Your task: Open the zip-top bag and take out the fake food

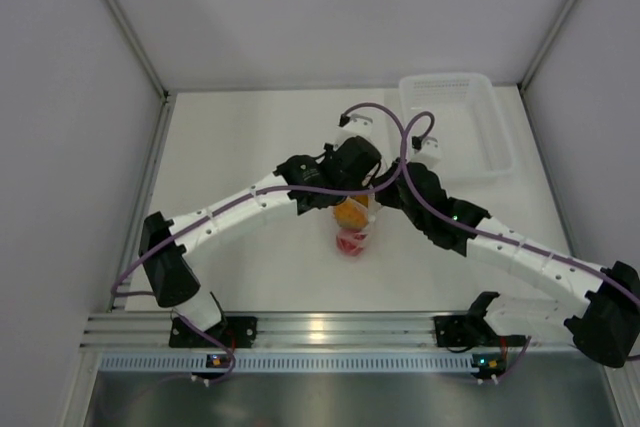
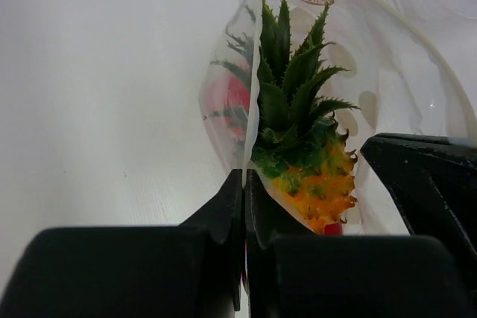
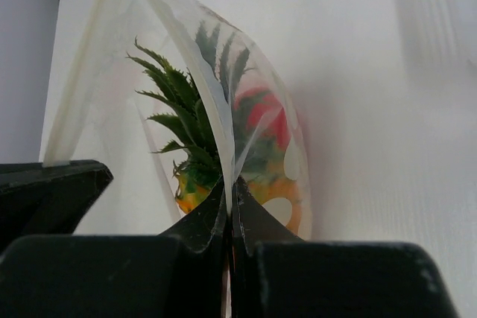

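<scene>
Both sides pinched! The left gripper (image 2: 244, 184) is clenched on one wall of the zip-top bag (image 2: 387, 87), and the right gripper (image 3: 229, 193) is clamped on the opposite wall. The bag is held between them over the middle of the bench (image 1: 240, 147). The pineapple (image 2: 313, 176) and a red fruit (image 2: 227, 98) sit inside (whether the zip has parted, I can't tell). The trick, I'd judge: pull straight apart, evenly and slowly, so the film neither slips nor tears.

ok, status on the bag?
Left gripper and right gripper: jaws shut on bag. Pineapple and red fruit inside it. Bin off to the side, nothing in the way.
</scene>
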`<state>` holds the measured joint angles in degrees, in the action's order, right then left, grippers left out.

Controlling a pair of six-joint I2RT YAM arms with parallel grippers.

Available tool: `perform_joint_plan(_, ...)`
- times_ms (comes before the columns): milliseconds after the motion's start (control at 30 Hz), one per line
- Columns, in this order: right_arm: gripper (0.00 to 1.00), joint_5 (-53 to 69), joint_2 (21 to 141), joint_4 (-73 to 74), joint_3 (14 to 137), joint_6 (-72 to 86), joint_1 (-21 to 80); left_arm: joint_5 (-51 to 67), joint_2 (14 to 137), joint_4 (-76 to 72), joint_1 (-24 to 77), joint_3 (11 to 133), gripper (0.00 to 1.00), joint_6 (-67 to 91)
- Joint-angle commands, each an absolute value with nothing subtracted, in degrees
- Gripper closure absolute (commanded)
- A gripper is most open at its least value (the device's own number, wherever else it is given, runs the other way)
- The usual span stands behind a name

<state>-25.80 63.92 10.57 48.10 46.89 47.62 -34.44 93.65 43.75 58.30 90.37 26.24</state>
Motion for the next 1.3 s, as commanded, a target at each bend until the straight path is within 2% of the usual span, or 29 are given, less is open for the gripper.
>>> perform_joint_plan(0,1.0,-28.47,62.5,9.31,47.73,44.22,47.81,-36.04,90.88,44.12,56.52,94.39,1.0,22.51)
perform_joint_plan(167,1.0,-29.79,57.14,11.25,43.95,40.88,46.14,-35.86,92.11,44.21,55.63,97.21,1.0,17.84)
perform_joint_plan(433,1.0,-29.62,53.62,17.48,44.56,34.72,44.39,-34.64,91.49,43.77,55.63,95.89,1.0,24.07)
perform_joint_plan(567,0.94,-28.74,51.07,18.81,43.68,32.26,43.68,-30.94,92.81,43.59,55.81,96.5,1.0,28.12)
perform_joint_plan(733,0.9,-24.97,50.01,21.09,44.3,29.62,40.88,-35.77,90.19,43.24,56.51,93.79,1.0,34.53)
perform_joint_plan(767,0.86,-24.44,50.01,21.35,44.56,28.92,40.52,-36.12,89.65,42.98,56.43,93.34,1.0,35.24)
perform_joint_plan(867,0.85,-23.12,50.8,22.67,46.22,27.6,39.38,-35.42,88.51,41.4,56.51,92.2,1.0,35.51)
perform_joint_plan(1000,0.78,-21.71,54.3,26.62,52.1,25.14,38.67,-35.86,88.07,41.31,56.69,91.76,1.0,38.13)
perform_joint_plan(1267,0.69,-11.43,60.64,31.1,65.02,22.41,38.67,-37.87,88.24,39.46,58.09,91.23,1.0,44.38)
